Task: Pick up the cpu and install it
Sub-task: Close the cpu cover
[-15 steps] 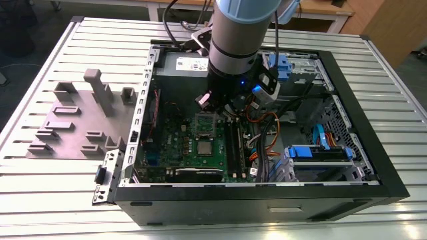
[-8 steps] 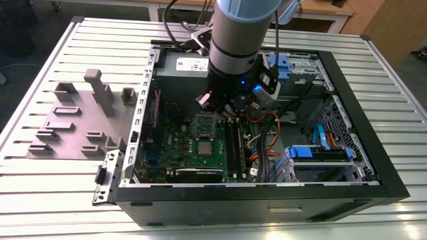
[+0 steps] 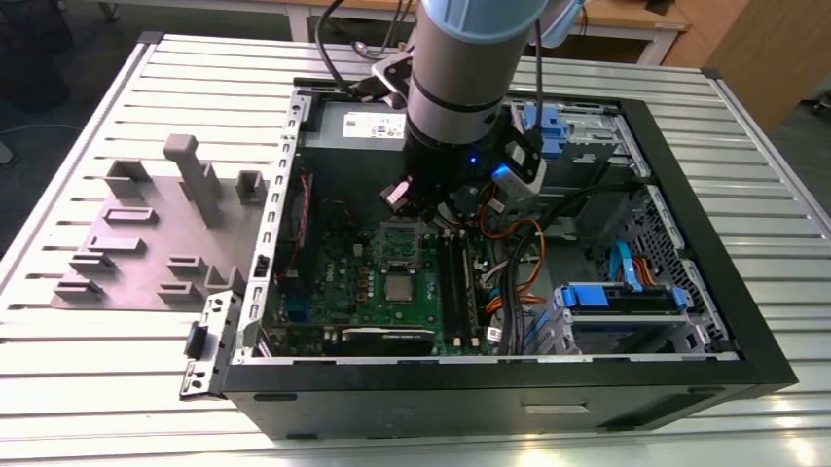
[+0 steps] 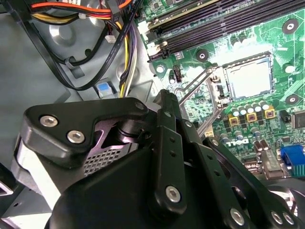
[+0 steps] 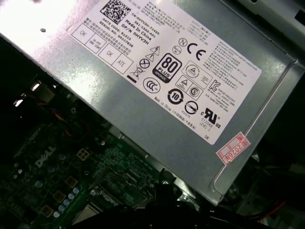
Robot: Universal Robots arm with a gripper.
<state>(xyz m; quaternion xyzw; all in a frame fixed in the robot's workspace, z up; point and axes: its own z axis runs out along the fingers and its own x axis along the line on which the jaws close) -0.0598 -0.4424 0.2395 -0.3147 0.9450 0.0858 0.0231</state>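
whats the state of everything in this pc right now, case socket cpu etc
computer case: lying on its side, side panel off
socket: open, with the cpu in it
cpu: flat on the motherboard, in the socket
end effector: over the motherboard near the socket, apart from the cpu

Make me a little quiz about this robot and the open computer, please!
1. True or false: the cpu lies on the table, outside the computer case.
2. What stands at the exterior view's left of the case? A) grey plastic blocks B) a keyboard C) a toolbox
3. What colour is the motherboard?
Key: 1 false, the cpu lies on the motherboard inside the case; 2 A; 3 green.
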